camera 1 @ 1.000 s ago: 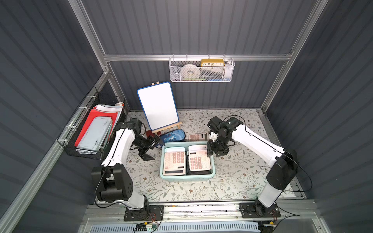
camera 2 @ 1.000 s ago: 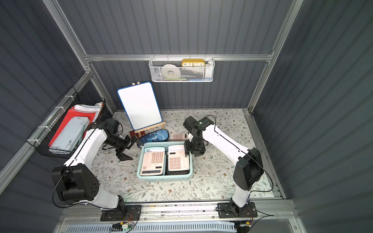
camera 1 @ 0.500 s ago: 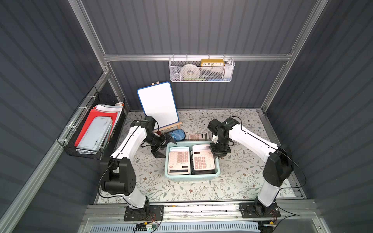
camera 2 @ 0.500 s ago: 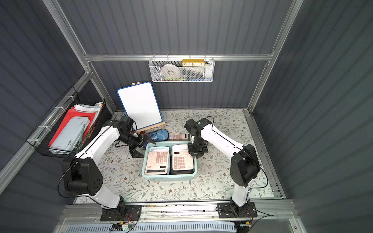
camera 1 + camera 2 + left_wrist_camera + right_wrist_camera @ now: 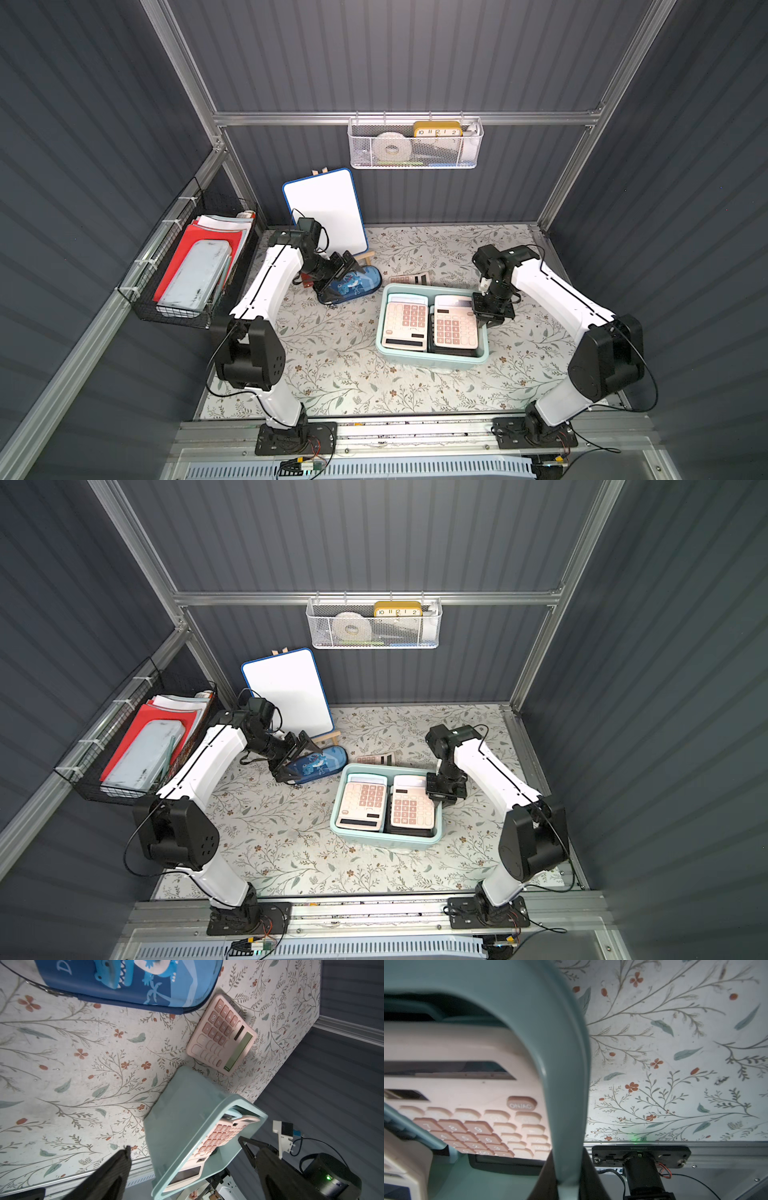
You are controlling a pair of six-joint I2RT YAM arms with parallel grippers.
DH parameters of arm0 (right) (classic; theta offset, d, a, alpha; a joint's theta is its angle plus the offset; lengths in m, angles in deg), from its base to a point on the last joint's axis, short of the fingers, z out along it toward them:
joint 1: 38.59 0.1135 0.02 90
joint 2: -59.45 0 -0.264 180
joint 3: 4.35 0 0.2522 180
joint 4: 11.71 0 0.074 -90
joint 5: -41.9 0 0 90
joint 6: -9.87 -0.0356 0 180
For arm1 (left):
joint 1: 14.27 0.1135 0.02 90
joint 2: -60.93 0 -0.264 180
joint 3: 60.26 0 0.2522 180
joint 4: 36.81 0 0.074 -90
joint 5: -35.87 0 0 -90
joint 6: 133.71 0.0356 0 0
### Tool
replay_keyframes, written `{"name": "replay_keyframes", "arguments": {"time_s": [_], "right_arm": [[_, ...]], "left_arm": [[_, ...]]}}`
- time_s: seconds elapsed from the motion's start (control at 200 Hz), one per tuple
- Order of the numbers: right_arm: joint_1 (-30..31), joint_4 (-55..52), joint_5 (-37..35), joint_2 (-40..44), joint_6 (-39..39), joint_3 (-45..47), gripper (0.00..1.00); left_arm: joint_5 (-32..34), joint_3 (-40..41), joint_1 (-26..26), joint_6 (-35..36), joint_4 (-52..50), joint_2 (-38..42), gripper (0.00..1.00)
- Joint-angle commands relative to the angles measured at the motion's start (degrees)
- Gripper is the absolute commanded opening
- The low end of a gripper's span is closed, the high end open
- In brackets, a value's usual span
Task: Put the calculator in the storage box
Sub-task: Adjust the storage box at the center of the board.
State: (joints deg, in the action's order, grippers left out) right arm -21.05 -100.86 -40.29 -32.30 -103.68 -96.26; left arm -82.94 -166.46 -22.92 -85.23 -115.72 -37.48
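The right gripper (image 5: 487,316) clenched the rim of the pale mint-teal plastic storage box (image 5: 432,360); a tug could tip it. The flat pink calculator (image 5: 409,279) lay on the counter (image 5: 332,353) mid-frame, just above it; the left gripper (image 5: 338,280) gaped.

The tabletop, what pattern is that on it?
Pale tabletop with leafy grey-green twigs and small red flowers; clearest in the right wrist view.

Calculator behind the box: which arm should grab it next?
Left. The left gripper is open and empty beside the blue pencil case, near the calculator; the right gripper is clamped on the storage box rim.
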Motion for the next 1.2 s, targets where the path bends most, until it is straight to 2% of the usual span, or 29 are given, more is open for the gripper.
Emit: {"name": "replay_keyframes", "arguments": {"time_s": [0.0, 0.325, 0.55, 0.65, 0.695, 0.775, 0.886, 1.016, 1.196], "right_arm": [[-3.94, -1.34, -3.38, 0.91, -0.97, 2.50, 0.18], [-13.11, -2.05, -5.28, 1.68, 0.13, 2.29, 0.18], [-14.63, -0.81, -3.87, 0.61, 0.78, 1.68, 0.19], [-14.79, -0.54, -4.62, 0.51, 0.48, 1.71, 0.19], [-15.11, -0.59, -4.75, 0.36, 0.39, 1.64, 0.19], [-15.73, -1.56, -5.47, 0.08, 0.08, 0.82, 0.19], [-16.87, -2.66, -7.08, 0.01, -0.19, -0.11, 0.19], [-17.96, -1.67, -4.94, 0.10, -0.34, -0.42, 0.23], [-17.92, -1.64, -4.39, -0.41, -0.82, -1.05, 0.24]], "left_arm": [[3.06, 0.15, 0.47, -0.14, -1.26, 2.32, 0.99], [4.52, 0.80, 0.91, 0.03, -0.11, 2.59, 0.99], [7.48, 0.78, 2.14, 0.11, 0.95, 3.85, 0.99], [5.92, 0.95, 2.19, 2.28, 2.68, 1.95, 0.99], [3.19, 0.95, 1.66, 2.09, 4.94, 0.75, 0.99], [2.29, 0.47, 0.33, 1.54, 6.63, -1.72, 0.99], [-0.04, 0.42, -0.19, -1.30, 9.46, -4.47, 0.99], [-3.24, -0.11, -0.94, -5.21, 12.28, -8.88, 0.99], [-5.19, -3.26, -5.21, -8.96, 16.19, -15.63, 0.99]]}}
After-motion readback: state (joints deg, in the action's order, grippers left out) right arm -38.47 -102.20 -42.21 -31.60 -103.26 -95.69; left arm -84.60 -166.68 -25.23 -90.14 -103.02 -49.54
